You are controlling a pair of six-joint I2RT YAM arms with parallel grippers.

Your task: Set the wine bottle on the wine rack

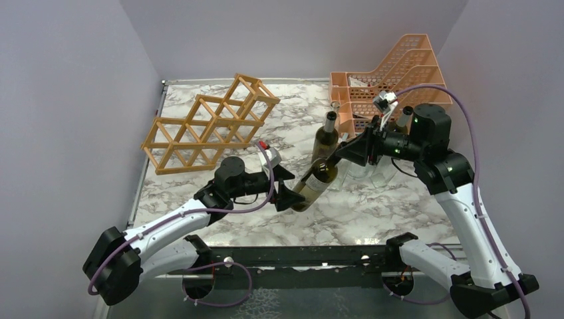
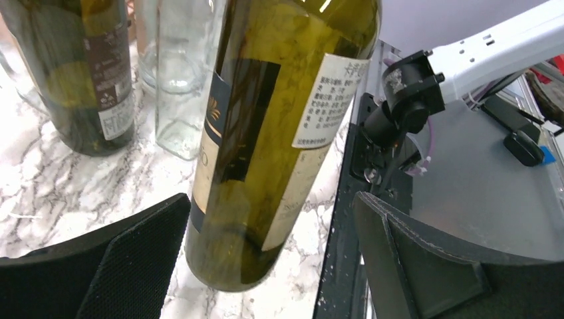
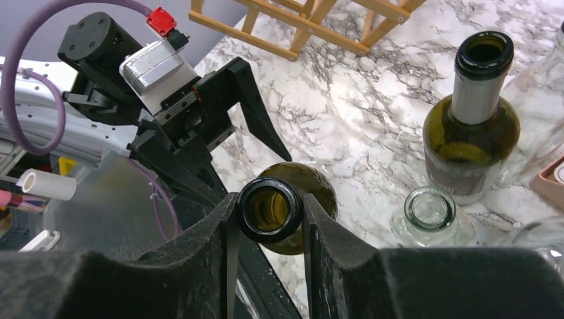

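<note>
Far left of the white-and-grey marbled surface [image 1: 412,212]: light-brown wooden lattice wine rack [image 1: 209,126], diamond cells of thin sticks, set at an angle to the surface edges.

Right of it and nearer: left end effector [image 1: 287,189], its black fingers [image 2: 133,259] spread wide to either side of the lower body of a dark olive-green glass wine bottle [image 1: 318,181]. In the left wrist view, a clear gap showed between the glass and one finger; the other finger sat close beside the label, and contact could not be told.

The bottle was tilted, base toward the near left, open mouth toward the far right. It was apart from the rack. Its base was clear of the surface.

Right end effector [image 1: 342,156]: fingers pressed in on the bottle's neck just under the lip, pinching it.

Just behind it, a second green glass bottle [image 1: 326,136] stood upright. A clear glass bottle [image 3: 431,209] stood beside it.

Far right: peach-orange plastic mesh stacked tray organiser [image 1: 392,80].
</note>
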